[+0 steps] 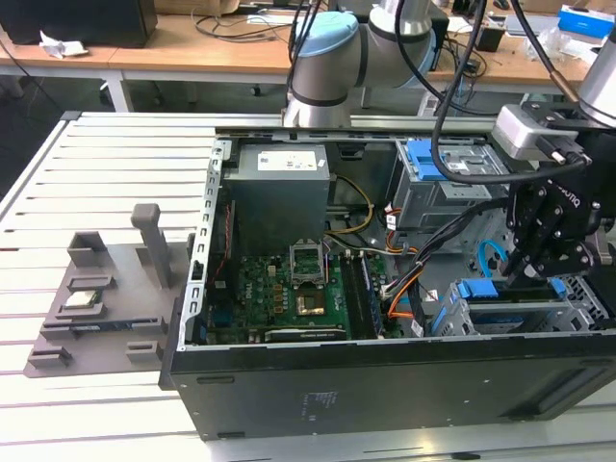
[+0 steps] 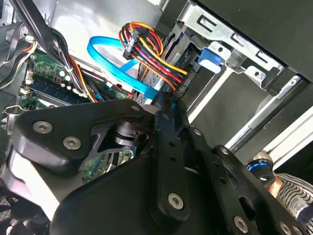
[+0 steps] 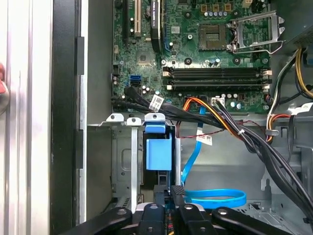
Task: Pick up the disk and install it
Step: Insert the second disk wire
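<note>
The disk [image 1: 500, 306] stands on edge in the drive cage [image 1: 577, 298] at the front of the open computer case, on the exterior view's right. In the first wrist view its blue plastic frame [image 3: 159, 152] sits in a slot of the metal cage [image 3: 122, 161]. My gripper [image 1: 527, 279] hangs straight over it. The black fingers [image 3: 178, 192] are drawn close together on the disk's blue-framed edge, which the gripper hides in the second wrist view.
Bundled power cables [image 3: 230, 127] and a looped blue data cable [image 3: 215, 198] run beside the cage. The motherboard [image 1: 289, 289] with its open processor socket [image 1: 310, 306] and the power supply [image 1: 279, 188] lie further in. A grey fixture [image 1: 106, 289] holding a chip stands outside the case.
</note>
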You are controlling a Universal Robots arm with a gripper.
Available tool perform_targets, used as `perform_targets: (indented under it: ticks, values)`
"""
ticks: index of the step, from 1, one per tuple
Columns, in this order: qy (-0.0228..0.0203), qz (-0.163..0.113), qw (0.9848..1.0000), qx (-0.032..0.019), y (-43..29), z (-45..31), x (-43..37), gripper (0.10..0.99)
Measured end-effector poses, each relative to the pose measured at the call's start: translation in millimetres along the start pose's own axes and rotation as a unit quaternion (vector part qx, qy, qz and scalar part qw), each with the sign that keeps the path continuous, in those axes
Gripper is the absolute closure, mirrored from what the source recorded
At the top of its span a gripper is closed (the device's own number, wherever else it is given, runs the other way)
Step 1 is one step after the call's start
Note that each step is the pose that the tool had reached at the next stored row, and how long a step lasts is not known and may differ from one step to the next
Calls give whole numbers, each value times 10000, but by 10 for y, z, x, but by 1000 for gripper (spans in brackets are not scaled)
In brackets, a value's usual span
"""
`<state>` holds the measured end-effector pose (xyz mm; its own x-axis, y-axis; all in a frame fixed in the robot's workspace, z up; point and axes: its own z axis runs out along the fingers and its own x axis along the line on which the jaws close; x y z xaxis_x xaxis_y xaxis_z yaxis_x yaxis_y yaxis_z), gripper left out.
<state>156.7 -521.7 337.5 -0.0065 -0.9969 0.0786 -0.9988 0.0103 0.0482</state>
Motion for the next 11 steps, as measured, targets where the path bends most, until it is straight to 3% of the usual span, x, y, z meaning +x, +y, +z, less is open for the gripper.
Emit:
perform_targets:
  ticks: [1,2,7,8,10,11]
  values:
    - [1,0,10000,0,0,0,0,851]
    - [5,0,10000,0,0,-2,0,851]
    - [16,1,10000,0,11,-205,-48,863]
    - [21,2,10000,0,15,-276,-66,863]
    - [25,2,10000,0,22,-415,-79,980]
    - [25,2,10000,0,24,-463,-78,980]
